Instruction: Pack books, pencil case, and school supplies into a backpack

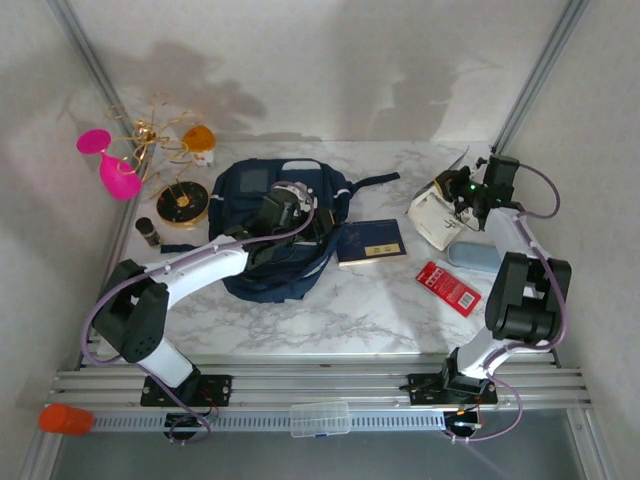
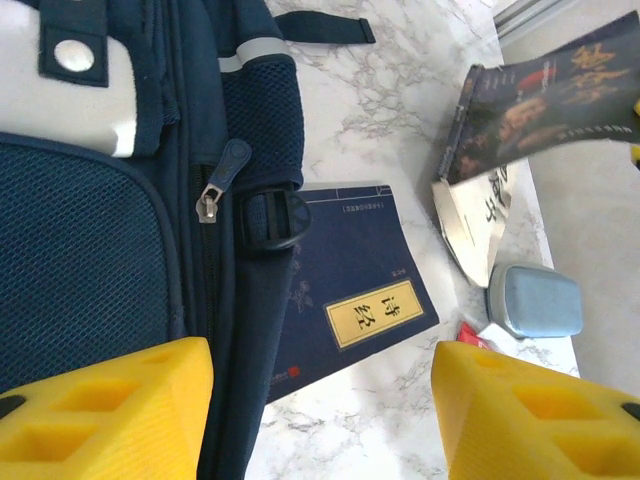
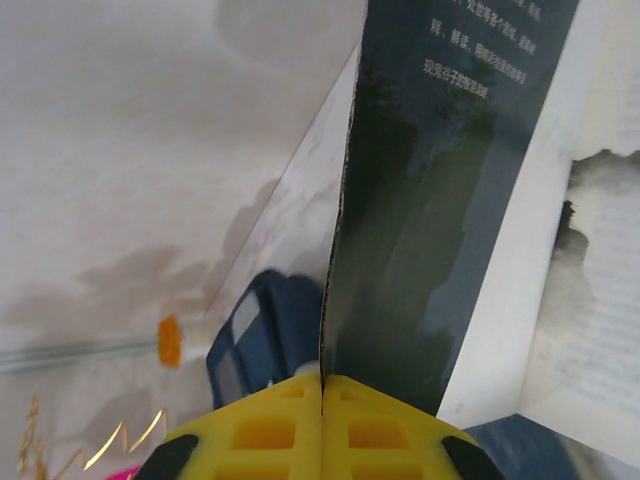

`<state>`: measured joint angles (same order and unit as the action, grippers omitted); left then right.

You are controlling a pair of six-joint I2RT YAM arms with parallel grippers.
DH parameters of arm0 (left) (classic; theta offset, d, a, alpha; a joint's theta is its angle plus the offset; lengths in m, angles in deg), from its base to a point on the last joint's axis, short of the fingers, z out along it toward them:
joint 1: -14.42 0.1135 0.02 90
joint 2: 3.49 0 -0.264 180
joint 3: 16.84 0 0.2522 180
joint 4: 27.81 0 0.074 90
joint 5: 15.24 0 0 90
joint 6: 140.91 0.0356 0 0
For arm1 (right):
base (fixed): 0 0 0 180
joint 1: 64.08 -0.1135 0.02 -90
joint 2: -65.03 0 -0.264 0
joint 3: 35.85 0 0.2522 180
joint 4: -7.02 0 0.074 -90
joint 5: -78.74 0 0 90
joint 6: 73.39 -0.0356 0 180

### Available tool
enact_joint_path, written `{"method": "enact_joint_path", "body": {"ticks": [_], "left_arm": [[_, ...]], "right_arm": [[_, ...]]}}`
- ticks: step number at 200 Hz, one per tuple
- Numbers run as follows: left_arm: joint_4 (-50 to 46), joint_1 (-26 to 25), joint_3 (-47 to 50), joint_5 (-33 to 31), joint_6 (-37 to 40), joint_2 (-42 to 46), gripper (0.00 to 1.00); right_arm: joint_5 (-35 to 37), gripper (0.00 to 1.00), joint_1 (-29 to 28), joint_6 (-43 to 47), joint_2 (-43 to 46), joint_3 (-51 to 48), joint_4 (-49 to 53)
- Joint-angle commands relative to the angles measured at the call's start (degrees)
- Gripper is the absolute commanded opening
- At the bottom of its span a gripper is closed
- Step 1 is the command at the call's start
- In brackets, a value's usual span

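Backpack (image 1: 285, 225) lies centre-left on table (image 1: 350, 310). L gripper (image 2: 320, 400) is over its right edge, fingers spread, holding nothing. Navy book (image 1: 371, 241) lies flat, touching backpack's right side. Dark glossy book (image 3: 440, 200) is far right, its cover pinched betw. R gripper (image 3: 322, 395) fingers, pressed together. Pencil case (image 1: 472, 255) is just beside it, red packet (image 1: 448, 287) nearer front.

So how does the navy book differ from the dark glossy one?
The navy book lies flat and closed beside the backpack; the dark glossy book hangs open, its cover pinched in the right gripper. The navy cover is plain with a yellow label; the dark one shows pictures. Both are thin paperbacks.
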<state>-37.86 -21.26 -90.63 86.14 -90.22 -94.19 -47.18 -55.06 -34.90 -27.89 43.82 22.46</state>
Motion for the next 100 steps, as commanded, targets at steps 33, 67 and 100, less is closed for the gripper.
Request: {"method": "enact_joint_path", "body": {"ticks": [33,67,100], "left_arm": [[3.25,0.7,3.3,-0.3,-3.05,4.15,0.59],[3.97,0.69,4.11,-0.16,-3.89,4.32,0.59],[5.31,0.61,3.89,1.63,-4.11,2.75,0.59]], "right_arm": [[-7.16,0.0,0.63,9.11,4.34,-6.55,9.19],[-3.74,0.0,0.48,17.58,2.94,-8.33,17.72],[11.75,0.16,2.01,22.71,3.67,-7.31,23.19]]}}
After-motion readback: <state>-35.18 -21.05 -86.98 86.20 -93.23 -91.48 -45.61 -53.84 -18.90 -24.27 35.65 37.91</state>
